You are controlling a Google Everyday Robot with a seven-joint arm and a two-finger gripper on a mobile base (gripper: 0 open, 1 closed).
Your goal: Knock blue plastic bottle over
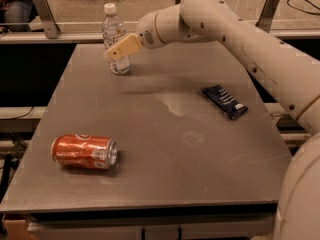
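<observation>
The blue plastic bottle (pixel 114 38) is clear and ribbed with a white cap and a white-and-dark label. It stands upright at the far left of the grey table (pixel 165 149). My gripper (pixel 119 48) reaches in from the right on the white arm and sits right in front of the bottle's middle, overlapping its label.
An orange soda can (pixel 84 152) lies on its side at the near left. A flat dark-blue snack wrapper (pixel 224 101) lies at the right. A metal rail and posts (pixel 44 14) run behind the table's far edge.
</observation>
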